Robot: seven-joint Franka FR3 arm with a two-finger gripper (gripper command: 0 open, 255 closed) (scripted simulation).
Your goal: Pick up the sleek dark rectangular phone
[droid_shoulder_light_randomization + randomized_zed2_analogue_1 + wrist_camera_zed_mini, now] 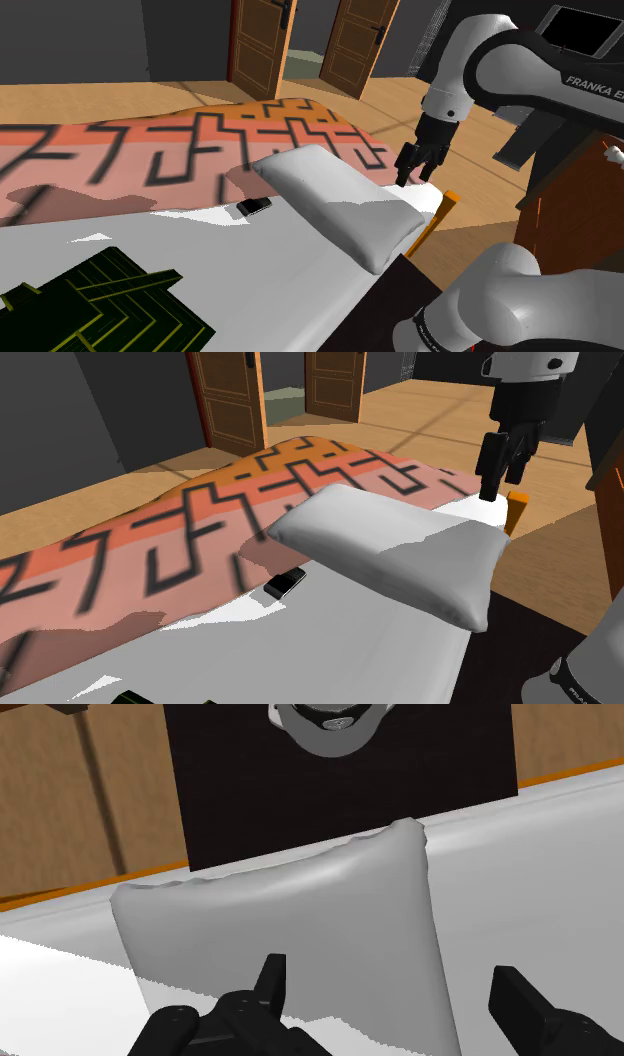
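Observation:
The dark rectangular phone [254, 207] lies flat on the white bed sheet, just off the pillow's side that faces the shoulder view's left; the same phone [285, 583] lies wholly in the open beside the pillow's edge in the second exterior view. My black gripper [416, 166] hangs above the far right end of the white pillow [340, 202], well away from the phone. Its fingers stand apart with nothing between them. In the wrist view the gripper [395, 989] looks down on the pillow [290, 924].
An orange blanket with black maze lines [200, 145] covers the bed's far half. A dark green patterned cloth [100, 305] lies near the front. A brown wooden cabinet [575, 215] stands by the stand. Two wooden doors [262, 45] stand open beyond the bed.

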